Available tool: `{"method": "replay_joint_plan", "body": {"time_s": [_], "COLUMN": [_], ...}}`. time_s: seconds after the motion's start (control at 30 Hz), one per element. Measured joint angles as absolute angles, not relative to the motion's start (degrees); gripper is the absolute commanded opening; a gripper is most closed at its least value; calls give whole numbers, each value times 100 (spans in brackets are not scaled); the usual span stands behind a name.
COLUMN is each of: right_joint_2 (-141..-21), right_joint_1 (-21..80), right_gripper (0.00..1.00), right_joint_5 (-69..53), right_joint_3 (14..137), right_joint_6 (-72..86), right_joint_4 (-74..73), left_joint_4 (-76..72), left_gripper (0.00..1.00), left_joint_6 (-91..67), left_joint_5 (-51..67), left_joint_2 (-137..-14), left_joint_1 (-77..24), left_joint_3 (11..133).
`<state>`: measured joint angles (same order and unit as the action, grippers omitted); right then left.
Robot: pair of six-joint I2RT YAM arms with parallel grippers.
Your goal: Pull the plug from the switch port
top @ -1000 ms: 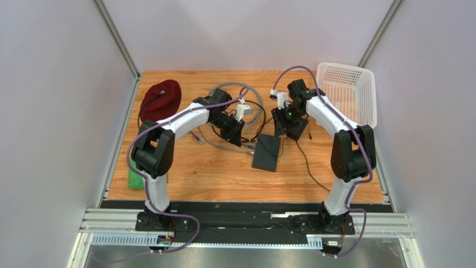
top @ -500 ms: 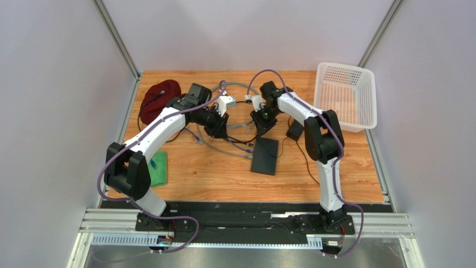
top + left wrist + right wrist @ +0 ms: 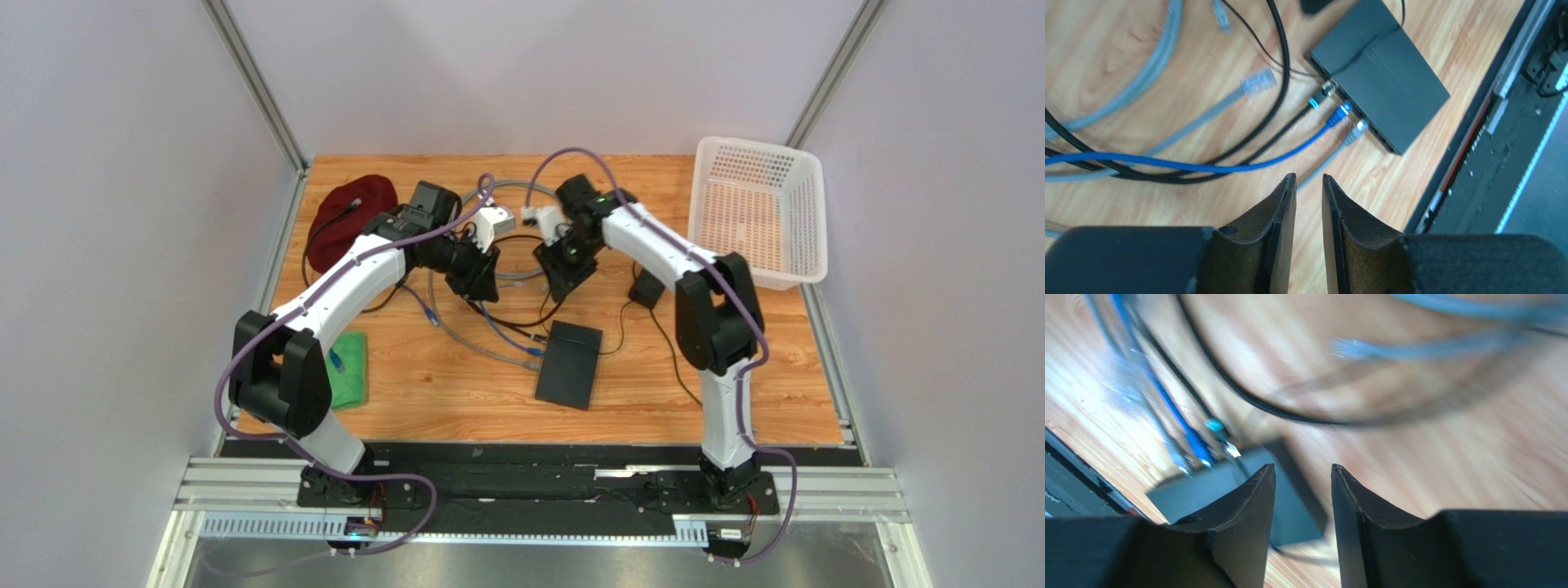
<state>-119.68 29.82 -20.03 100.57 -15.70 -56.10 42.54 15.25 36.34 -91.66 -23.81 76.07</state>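
Wooden table (image 3: 417, 398), pale walls on three sides, white basket (image 3: 758, 208) off to the far right, and I've got both arms hanging over the cable tangle with nothing gripped. My left gripper (image 3: 1308, 177) has its fingers a crack apart, the right gripper (image 3: 1303, 468) wider. The switch (image 3: 1382, 73) lies flat just ahead of and below the left one, with three plugs (image 3: 1338, 114) in its facing edge. I'd call this the approach: next I must descend, spread the fingers and close on one plug body, not its cable.
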Motion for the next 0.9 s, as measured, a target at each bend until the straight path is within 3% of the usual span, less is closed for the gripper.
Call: {"method": "replay_joint_plan", "body": {"time_s": [0.17, 0.3, 0.47, 0.63, 0.9], "right_joint_2": [-10774, -9701, -9767, -10075, -10468], "right_joint_1": [2102, 2547, 3212, 3240, 3476], "right_gripper": [49, 53, 77, 76, 61], "right_joint_5": [-2058, -2281, -2587, -2379, -1876], "right_joint_3": [9406, 8460, 8123, 7894, 7767], "right_joint_6": [-2043, -2552, -2808, -2884, -2816], "right_joint_4": [-5704, -5800, -5857, -5723, -5190], "left_joint_4": [3741, 3710, 3481, 3361, 3234], "left_gripper": [34, 34, 34, 34, 34], "left_joint_6": [1396, 1310, 930, 674, 438], "left_joint_5": [3712, 3903, 4117, 4202, 4193], "left_joint_2": [-9089, -9421, -9859, -9955, -9870], "left_joint_1": [-2309, -2296, -2290, -2287, -2193], "left_joint_3": [7474, 7693, 7749, 7769, 7776]}}
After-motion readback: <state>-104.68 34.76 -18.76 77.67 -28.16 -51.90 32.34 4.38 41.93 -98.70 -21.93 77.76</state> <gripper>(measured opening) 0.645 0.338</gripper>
